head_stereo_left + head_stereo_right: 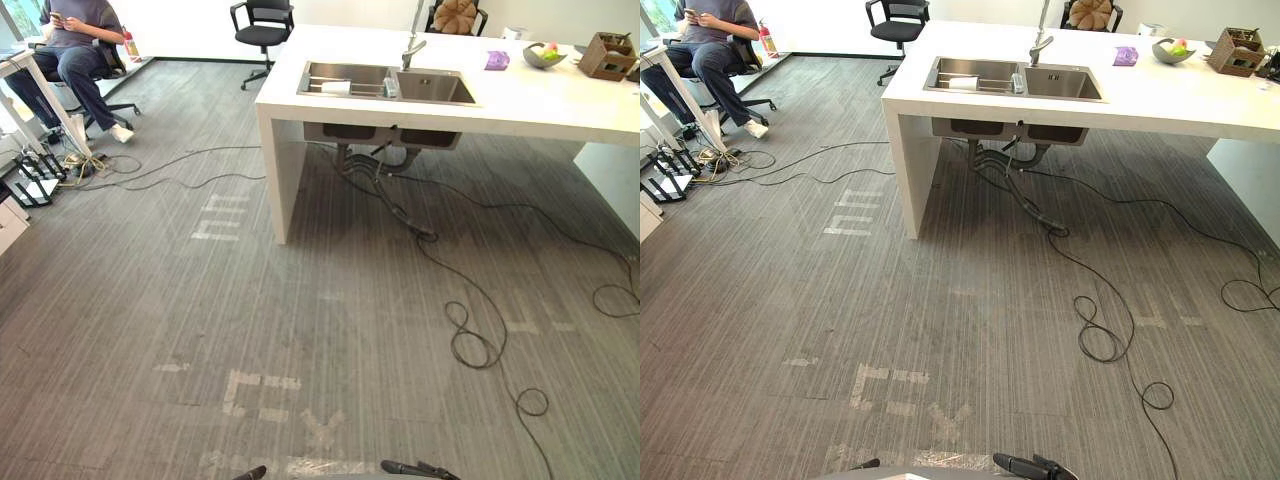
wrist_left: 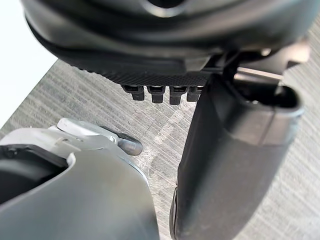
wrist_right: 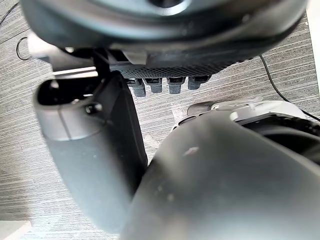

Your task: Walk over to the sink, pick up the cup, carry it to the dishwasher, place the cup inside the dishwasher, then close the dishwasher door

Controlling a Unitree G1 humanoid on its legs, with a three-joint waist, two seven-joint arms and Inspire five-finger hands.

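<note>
Dark left hand: hangs low over the floor, fingers loose, holding nothing.
Right hand: equally slack and empty, close above the floor.
Carpet: grey, striped, with pale tape marks just ahead.
Counter: white, well ahead, with a steel sink set in it.
Cup: white, lying in the sink's left basin, well apart from both hands.
Beyond: black office chair; a seated person at far left.
</note>
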